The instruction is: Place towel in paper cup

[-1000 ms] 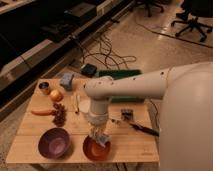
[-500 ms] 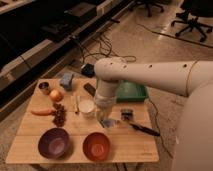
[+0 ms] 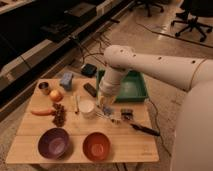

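Near the middle of a wooden counter (image 3: 127,146), the robot's white arm reaches in from 3 o'clock, its claw (image 3: 105,103) pointing down with fingers closed. The towel (image 3: 107,111), a small pale grey-blue rumple, shows right at the claw's tips; whether it is pinched is unclear. The paper cup (image 3: 87,108) stands upright just beside the claw, at its 9 o'clock. A green tray (image 3: 131,87) sits at 1 o'clock.

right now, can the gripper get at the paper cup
Probably yes. The gripper hangs close beside the cup, jaws shut, with nothing standing between them and the cup's mouth uncovered.
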Robot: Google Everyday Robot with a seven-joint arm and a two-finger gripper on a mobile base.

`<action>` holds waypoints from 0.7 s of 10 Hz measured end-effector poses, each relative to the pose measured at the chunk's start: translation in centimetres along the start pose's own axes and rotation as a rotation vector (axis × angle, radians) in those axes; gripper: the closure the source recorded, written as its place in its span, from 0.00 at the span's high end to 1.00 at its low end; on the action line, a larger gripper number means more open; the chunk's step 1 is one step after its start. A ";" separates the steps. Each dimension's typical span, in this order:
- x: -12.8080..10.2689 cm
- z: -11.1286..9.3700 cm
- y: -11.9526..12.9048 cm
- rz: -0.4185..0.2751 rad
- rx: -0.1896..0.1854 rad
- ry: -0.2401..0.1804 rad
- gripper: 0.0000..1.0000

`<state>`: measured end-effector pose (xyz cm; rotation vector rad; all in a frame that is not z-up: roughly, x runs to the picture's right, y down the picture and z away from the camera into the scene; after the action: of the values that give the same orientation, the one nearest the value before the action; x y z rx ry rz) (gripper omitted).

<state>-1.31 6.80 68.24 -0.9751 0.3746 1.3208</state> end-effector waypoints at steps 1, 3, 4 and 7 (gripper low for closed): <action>-0.7 -0.4 0.6 -0.018 -0.004 -0.006 0.00; -2.0 -0.8 1.3 -0.038 -0.012 -0.010 0.00; -2.6 -0.7 2.0 -0.056 -0.019 -0.006 0.00; -4.5 -0.7 3.6 -0.101 -0.049 0.002 0.00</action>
<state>-5.63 3.21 69.79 -1.0235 0.2918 1.2420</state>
